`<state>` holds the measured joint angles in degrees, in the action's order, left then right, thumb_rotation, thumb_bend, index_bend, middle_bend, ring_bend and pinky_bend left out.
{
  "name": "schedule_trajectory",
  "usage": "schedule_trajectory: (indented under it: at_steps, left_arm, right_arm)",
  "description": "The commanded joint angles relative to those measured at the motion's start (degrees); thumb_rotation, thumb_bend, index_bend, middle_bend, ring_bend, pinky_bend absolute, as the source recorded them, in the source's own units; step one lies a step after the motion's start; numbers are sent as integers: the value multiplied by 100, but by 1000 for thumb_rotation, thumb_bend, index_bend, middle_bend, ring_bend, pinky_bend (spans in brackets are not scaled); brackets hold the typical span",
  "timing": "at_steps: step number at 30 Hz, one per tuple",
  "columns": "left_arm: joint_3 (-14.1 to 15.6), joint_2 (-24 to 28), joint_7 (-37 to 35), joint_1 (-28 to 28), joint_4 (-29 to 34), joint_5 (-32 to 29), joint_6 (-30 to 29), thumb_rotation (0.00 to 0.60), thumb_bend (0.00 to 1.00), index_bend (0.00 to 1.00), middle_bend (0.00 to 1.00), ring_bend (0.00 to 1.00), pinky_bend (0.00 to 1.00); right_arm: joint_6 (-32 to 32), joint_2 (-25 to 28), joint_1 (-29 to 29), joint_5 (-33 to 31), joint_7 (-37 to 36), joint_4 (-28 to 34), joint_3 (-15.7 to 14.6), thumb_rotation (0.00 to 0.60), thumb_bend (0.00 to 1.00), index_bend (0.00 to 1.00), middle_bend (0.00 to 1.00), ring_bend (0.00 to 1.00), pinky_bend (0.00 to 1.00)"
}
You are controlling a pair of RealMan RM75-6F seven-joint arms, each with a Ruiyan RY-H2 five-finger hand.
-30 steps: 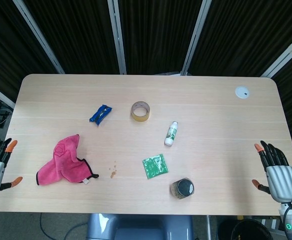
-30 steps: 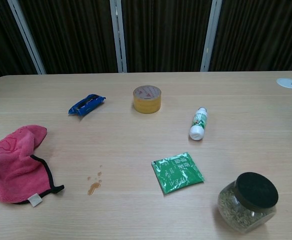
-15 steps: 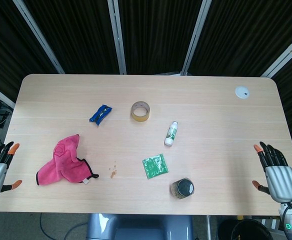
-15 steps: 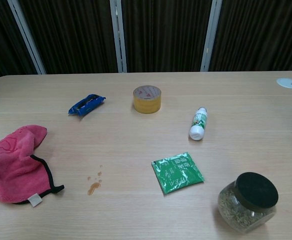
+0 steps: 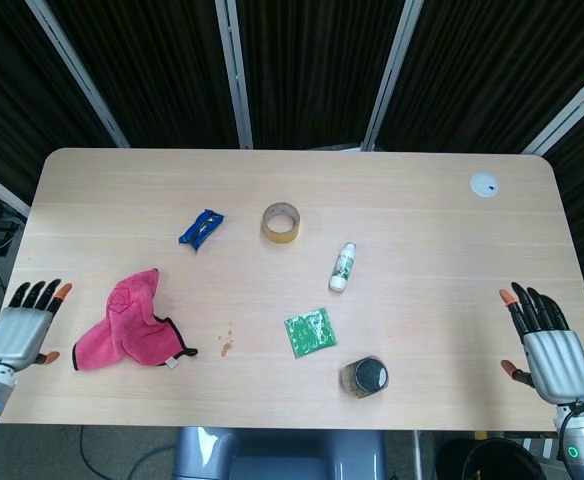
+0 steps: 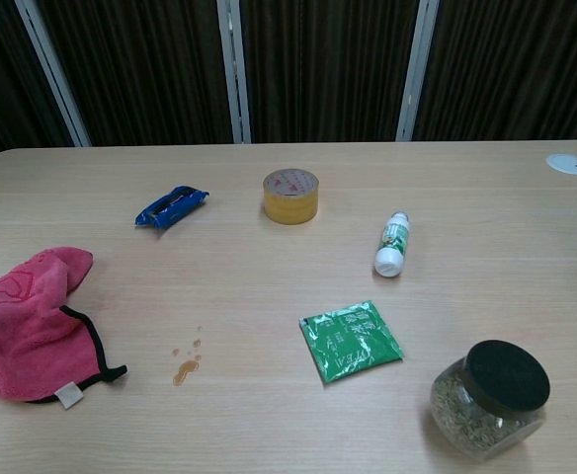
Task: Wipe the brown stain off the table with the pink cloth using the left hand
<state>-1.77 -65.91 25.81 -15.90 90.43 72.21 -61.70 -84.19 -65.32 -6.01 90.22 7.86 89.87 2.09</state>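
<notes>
1. My hands showed only in the head view; the chest view caught neither. My left hand (image 5: 24, 330) sat over the table's (image 5: 422, 240) near-left edge, fingers spread and holding nothing, its arm cut off by the frame corner. My right hand (image 5: 545, 345) hung over the near-right corner, fingers likewise apart and empty.
2. Nearest me on the right stood a black-lidded jar (image 6: 490, 399) of dried greenish contents; what they were, I could not make out.
3. The pink cloth (image 5: 127, 322) lay crumpled just beside my left hand, not touching it; in the chest view its left side ran off the frame.
4. The brown stain (image 6: 186, 366), a few small drops, sat just right of the cloth, with bare wood between it and the green sachet (image 6: 351, 341).
5. Farther back lay a white bottle (image 5: 343, 267) on its side, a roll of tape (image 5: 280, 221) and a blue wrapper (image 5: 201, 229).
6. Farthest, near the right corner, a white round cap (image 5: 485, 184) sat in the tabletop.
</notes>
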Motion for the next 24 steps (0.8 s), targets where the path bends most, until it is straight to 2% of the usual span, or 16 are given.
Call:
schedule_trajectory:
  at_steps: [1, 14, 24]
  left_arm:
    - [-36, -385, 393, -341, -348, -160, 333, 600, 37, 0, 0, 0, 0]
    - [-213, -1400, 824, -1119, -1420, -667, 1078, 600, 37, 0, 0, 0, 0]
    - [-263, -1831, 1046, -1486, -1677, -903, 1235, 600, 40, 0, 0, 0, 0]
  right_arm:
    - [35, -26, -21, -33, -30, -39, 9, 600, 14, 39, 0, 0, 109]
    - [183, -102, -95, -237, -164, -113, 86, 600, 16, 39, 0, 0, 109]
    - [214, -86, -95, -281, -162, -66, 74, 600, 14, 55, 0, 0, 110]
